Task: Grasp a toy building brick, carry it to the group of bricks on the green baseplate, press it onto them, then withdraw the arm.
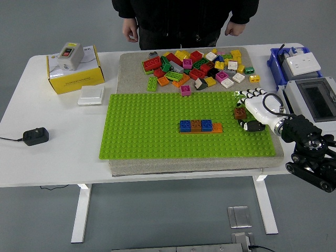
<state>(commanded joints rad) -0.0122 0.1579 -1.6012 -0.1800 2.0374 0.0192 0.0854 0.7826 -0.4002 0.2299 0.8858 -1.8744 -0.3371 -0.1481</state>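
Brown brick [240,112] on green baseplate [152,131]; brick group [201,126] mid-plate

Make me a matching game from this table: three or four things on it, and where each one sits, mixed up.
Things:
1. yellow box
2. black plug
3. blue tray
4. brown brick

Places:
A. by the right hand, on the green baseplate
B. far left of the table
C. far right edge of the table
D. left side, near the front edge

Pairs: 1-B, 2-D, 3-C, 4-A
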